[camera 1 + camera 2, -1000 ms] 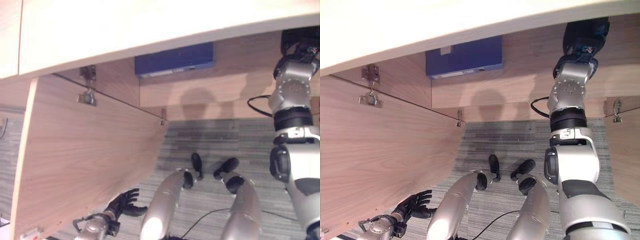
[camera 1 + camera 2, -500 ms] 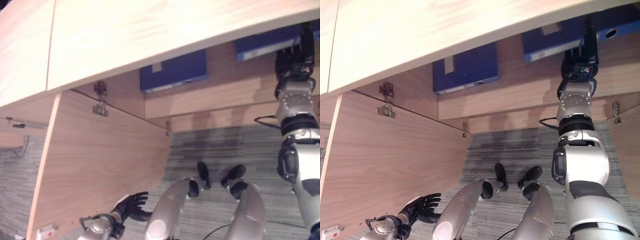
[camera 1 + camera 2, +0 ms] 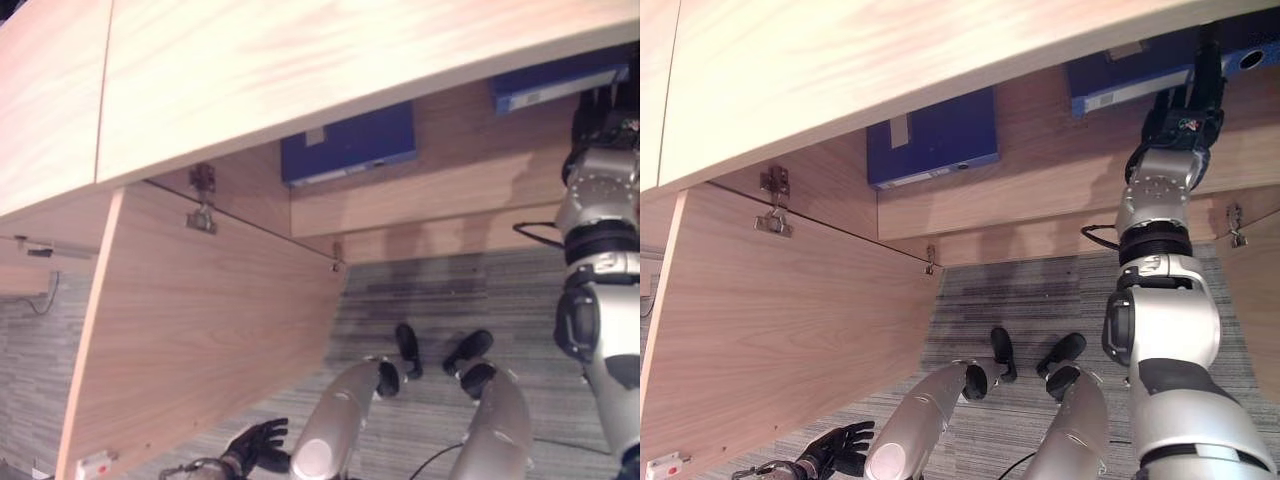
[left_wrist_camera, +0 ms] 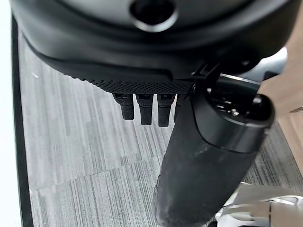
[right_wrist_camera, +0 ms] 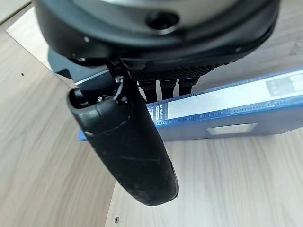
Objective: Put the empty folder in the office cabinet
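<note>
Folder (image 3: 1160, 75) now lies flat on cabinet shelf (image 3: 1040, 170) at 1 o'clock; right hand (image 3: 1185, 110), fingers straight, is still at it; left hand (image 3: 840, 447) hangs relaxed at 7 o'clock.

Our arms are silver-grey with rounded shells and black bands at the joints. Each ends in a dark hand: the right hand (image 3: 1183, 115) and the left hand (image 3: 837, 449) have black fingers. Up close the thumb (image 5: 127, 145) is a thick, smooth black cylinder below a textured black palm.

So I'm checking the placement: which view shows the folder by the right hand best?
The right wrist view: the blue folder sits between the right hand's thumb and fingers. Both eye views catch its spine end under the cabinet top.
</note>
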{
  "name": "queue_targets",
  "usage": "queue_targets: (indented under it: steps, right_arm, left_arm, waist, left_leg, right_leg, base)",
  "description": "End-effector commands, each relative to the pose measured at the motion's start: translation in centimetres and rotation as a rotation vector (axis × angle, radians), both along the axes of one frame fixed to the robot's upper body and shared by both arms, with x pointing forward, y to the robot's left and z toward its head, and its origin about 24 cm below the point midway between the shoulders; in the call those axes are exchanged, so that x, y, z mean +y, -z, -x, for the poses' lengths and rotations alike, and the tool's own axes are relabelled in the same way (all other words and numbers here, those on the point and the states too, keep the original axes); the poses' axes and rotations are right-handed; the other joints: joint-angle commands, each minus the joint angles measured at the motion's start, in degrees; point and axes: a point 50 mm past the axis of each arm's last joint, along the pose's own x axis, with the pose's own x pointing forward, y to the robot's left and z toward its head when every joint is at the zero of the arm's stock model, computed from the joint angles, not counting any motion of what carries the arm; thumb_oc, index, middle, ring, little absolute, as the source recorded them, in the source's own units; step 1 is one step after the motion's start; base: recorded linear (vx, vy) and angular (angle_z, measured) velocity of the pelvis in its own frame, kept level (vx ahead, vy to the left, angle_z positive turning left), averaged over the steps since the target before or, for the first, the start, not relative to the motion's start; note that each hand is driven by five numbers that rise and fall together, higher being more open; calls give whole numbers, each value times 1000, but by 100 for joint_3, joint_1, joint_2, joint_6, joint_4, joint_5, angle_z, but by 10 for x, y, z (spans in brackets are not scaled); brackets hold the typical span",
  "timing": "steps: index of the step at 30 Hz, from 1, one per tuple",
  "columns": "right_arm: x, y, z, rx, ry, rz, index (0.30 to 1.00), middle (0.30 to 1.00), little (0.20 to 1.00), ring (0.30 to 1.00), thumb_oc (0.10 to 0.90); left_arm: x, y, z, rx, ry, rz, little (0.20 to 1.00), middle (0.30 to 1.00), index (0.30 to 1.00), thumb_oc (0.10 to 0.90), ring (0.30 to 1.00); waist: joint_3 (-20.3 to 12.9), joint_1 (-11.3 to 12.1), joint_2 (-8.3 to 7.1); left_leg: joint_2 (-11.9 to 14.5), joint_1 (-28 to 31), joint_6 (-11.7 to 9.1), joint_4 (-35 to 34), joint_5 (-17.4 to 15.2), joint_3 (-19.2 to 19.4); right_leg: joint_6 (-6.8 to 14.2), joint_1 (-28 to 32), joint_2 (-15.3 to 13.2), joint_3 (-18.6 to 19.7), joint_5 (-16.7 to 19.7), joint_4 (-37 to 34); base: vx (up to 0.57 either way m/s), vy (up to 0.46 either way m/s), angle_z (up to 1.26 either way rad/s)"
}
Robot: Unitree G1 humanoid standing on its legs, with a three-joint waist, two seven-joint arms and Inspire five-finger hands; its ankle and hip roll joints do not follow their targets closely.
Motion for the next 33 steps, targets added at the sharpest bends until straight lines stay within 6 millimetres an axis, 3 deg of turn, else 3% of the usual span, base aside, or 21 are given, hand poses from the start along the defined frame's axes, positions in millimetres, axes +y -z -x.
queue_targets:
  steps: [1, 6, 8, 10, 15, 18, 24, 27, 31, 33]
  right_arm:
    - [14, -68, 18, -239, 18, 195, 900, 900, 900, 900, 800]
    - [34, -68, 13, -185, 4, 251, 900, 900, 900, 900, 800]
    - [47, -56, 2, -67, -33, 318, 900, 900, 900, 900, 800]
    - [49, -52, -2, -14, -47, 352, 900, 900, 900, 900, 800]
    - [41, -19, -16, 234, -95, 420, 900, 900, 900, 900, 800]
    - [39, -7, -18, 292, -101, 445, 900, 900, 900, 900, 800]
    - [49, 11, -21, 313, -126, 452, 900, 900, 900, 900, 800]
    - [64, 16, -22, 301, -152, 475, 900, 900, 900, 900, 800]
    - [74, 17, -22, 287, -170, 499, 900, 900, 900, 900, 800]
    - [85, 6, -20, 217, -184, 531, 900, 900, 900, 900, 800]
  left_arm:
    - [30, 4, 34, 106, 11, -126, 900, 900, 900, 800, 900]
    - [27, 3, 30, 93, 10, -121, 900, 900, 900, 800, 900]
    - [28, 2, 25, 84, 7, -122, 900, 900, 900, 800, 900]
    - [27, 2, 24, 83, 5, -118, 900, 900, 900, 800, 900]
    - [28, 1, 22, 90, 5, -111, 900, 900, 900, 800, 900]
    - [27, 3, 24, 98, 4, -110, 900, 900, 900, 800, 900]
    - [24, 5, 22, 92, -12, -115, 900, 900, 900, 800, 900]
    - [22, 4, 15, 74, -10, -119, 900, 900, 900, 800, 900]
    - [21, 2, 10, 57, -12, -118, 900, 900, 900, 800, 900]
    - [22, 0, 6, 44, -9, -115, 900, 900, 900, 800, 900]
  waist:
    - [-174, -25, -49]
    - [-153, -70, -101]
    - [-135, -79, -135]
    - [-129, -89, -146]
    - [-84, -108, -207]
    - [-38, -116, -219]
    - [33, -188, -262]
    - [67, -252, -293]
    - [70, -296, -311]
    - [64, -317, -315]
  left_leg:
    - [226, 271, -439, -62, -526, -436]
    - [245, 318, -440, -84, -537, -413]
    - [262, 328, -436, -98, -536, -395]
    - [264, 335, -432, -108, -531, -387]
    - [264, 337, -431, -144, -515, -375]
    - [265, 353, -428, -166, -508, -366]
    - [266, 388, -435, -206, -500, -330]
    - [267, 410, -437, -215, -501, -310]
    - [257, 436, -434, -232, -505, -284]
    - [245, 457, -434, -268, -496, -277]
  right_leg:
    - [1026, 254, -285, 358, 297, -132]
    - [1018, 291, -263, 371, 339, -199]
    - [1005, 290, -247, 378, 359, -213]
    - [998, 289, -237, 386, 368, -218]
    - [987, 291, -213, 379, 401, -268]
    - [980, 287, -198, 381, 399, -265]
    - [974, 310, -185, 377, 425, -309]
    - [975, 310, -187, 393, 460, -335]
    - [972, 334, -205, 409, 483, -362]
    - [977, 348, -226, 388, 502, -384]
  base:
    - [11, -6, -3]
    - [3, 0, -1]
    - [9, -2, -12]
    - [10, 4, -6]
    - [0, 0, 0]
    - [0, 0, 0]
    - [0, 0, 0]
    - [-10, 9, -6]
    - [-10, 9, -5]
    - [-11, -5, -5]
